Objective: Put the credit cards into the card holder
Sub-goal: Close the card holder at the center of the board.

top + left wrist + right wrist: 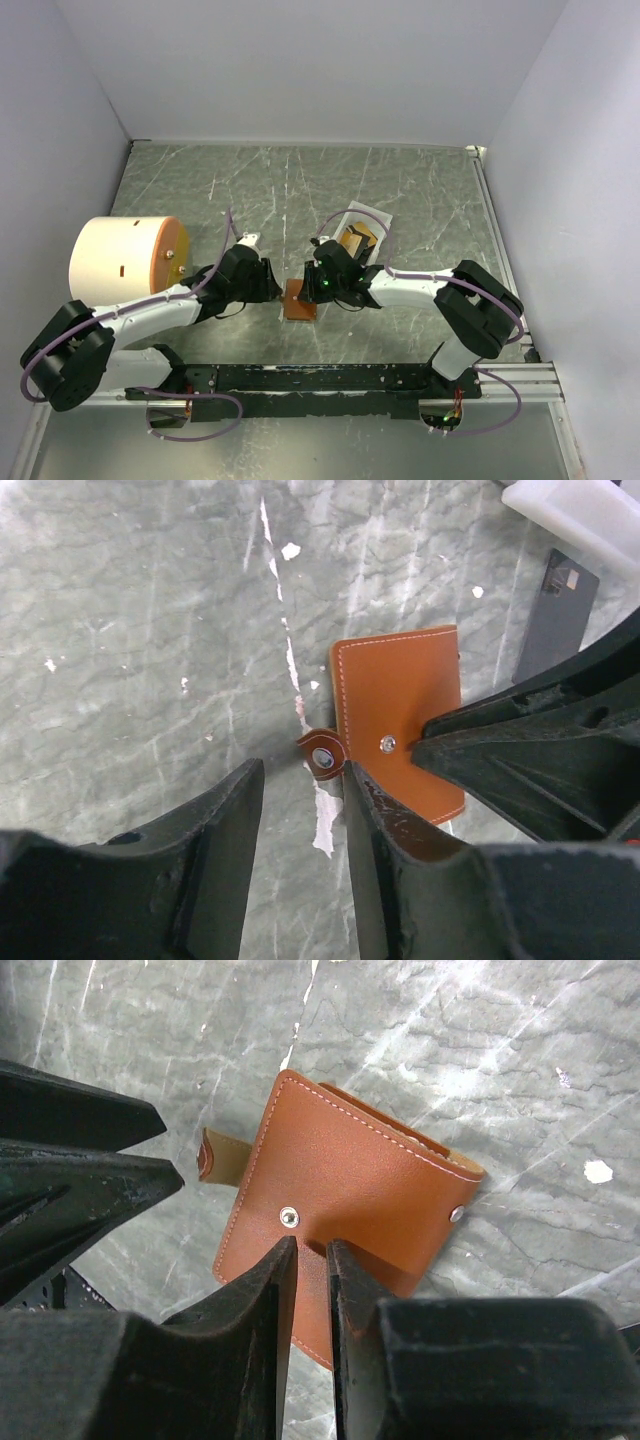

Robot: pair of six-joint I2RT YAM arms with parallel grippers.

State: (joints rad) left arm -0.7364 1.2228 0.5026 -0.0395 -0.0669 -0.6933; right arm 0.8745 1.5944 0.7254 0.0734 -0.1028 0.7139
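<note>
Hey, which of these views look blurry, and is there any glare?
Top external: evenly lit, sharp, soft shadows. Left wrist: left fingers blurred, card holder crisp. Right wrist: right fingers soft too, pale glare on the marble table upper right.

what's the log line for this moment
card holder folded, strap unsnapped | left pincer open by strap | right pincer shut, tips on it | dark card outside holder

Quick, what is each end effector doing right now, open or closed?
Left end effector: open, holding nothing.
Right end effector: almost closed, tips resting on the card holder, not clearly gripping it.
</note>
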